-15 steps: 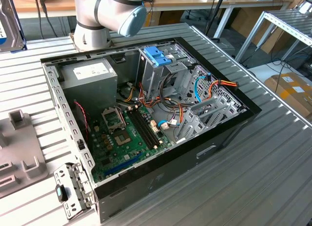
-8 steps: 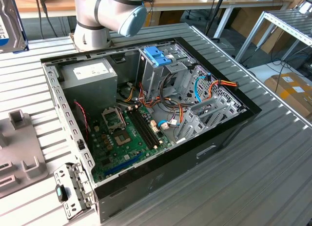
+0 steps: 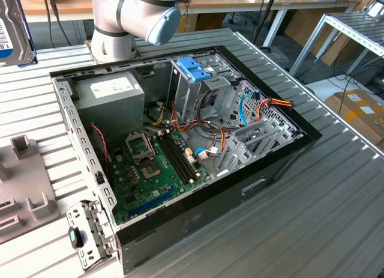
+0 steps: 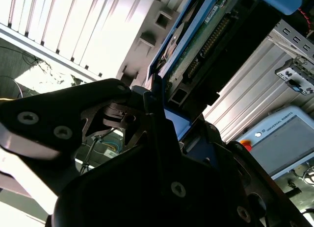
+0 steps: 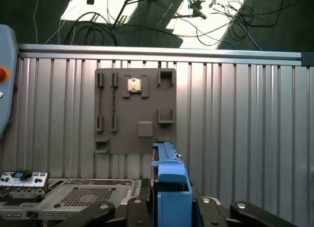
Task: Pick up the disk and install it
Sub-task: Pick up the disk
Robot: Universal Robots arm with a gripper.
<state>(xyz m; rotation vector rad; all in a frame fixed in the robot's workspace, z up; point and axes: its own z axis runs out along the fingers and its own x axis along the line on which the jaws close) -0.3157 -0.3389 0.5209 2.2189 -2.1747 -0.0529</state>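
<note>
Blue-railed disk [image 5: 169, 188] (ribbed silver table [image 5: 245, 114])

The disk [image 3: 11, 27]: silver-grey HDD w/ white label and blue plastic rails. In the exterior view it's up in the air at the exterior view's left edge, standing on edge, partly cut off by the frame. Second wrist view shows its green circuit-board side w/ connector row, blue rail alongside. First wrist view has it edge-on and upright, clamped in the gripper [image 5: 169, 210].

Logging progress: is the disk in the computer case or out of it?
Out: the gripper holds the disk on edge above the table, clear of the computer case.
</note>
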